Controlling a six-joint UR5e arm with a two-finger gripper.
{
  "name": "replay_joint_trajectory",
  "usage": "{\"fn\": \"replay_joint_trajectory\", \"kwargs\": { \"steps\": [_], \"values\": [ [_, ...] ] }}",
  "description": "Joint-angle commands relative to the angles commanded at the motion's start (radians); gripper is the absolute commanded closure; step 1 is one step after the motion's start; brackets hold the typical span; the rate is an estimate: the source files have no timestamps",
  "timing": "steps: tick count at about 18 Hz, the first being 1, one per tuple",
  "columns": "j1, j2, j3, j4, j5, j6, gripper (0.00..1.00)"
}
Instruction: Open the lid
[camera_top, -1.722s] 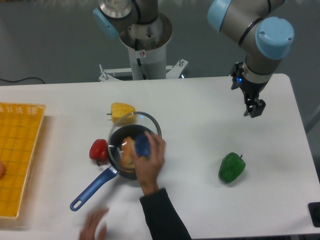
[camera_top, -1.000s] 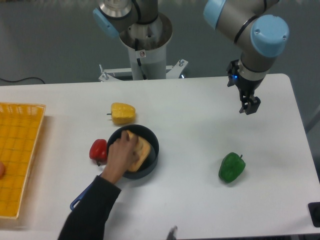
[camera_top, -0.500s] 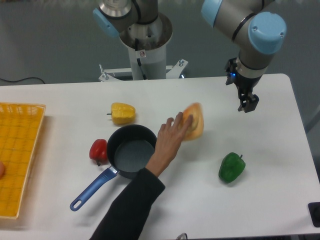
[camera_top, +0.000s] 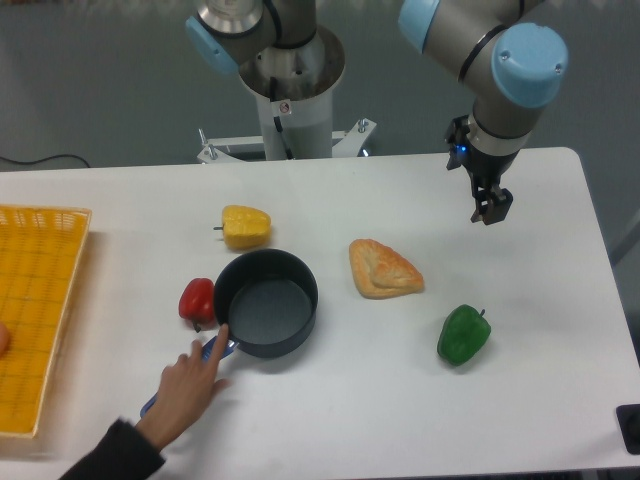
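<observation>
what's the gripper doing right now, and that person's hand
Two-finger gripper: holding nothing, above the white table; fully open.
Person's hand: on the dark saucepan's long blue handle.

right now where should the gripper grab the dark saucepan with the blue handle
Probably the near rim of the dark saucepan, from straight above: it sits upright, open and empty. A person's hand covers the long blue handle, so that is out.
</observation>
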Motion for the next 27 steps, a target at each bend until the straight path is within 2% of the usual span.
{"fn": "replay_joint_trajectory", "kwargs": {
  "steps": [3, 27],
  "values": [
    [-0.002, 0.002, 0.000, 0.023, 0.014, 0.005, 0.00],
    [-0.015, 0.011, 0.002, 0.020, 0.043, 0.000, 0.00]
  ]
}}
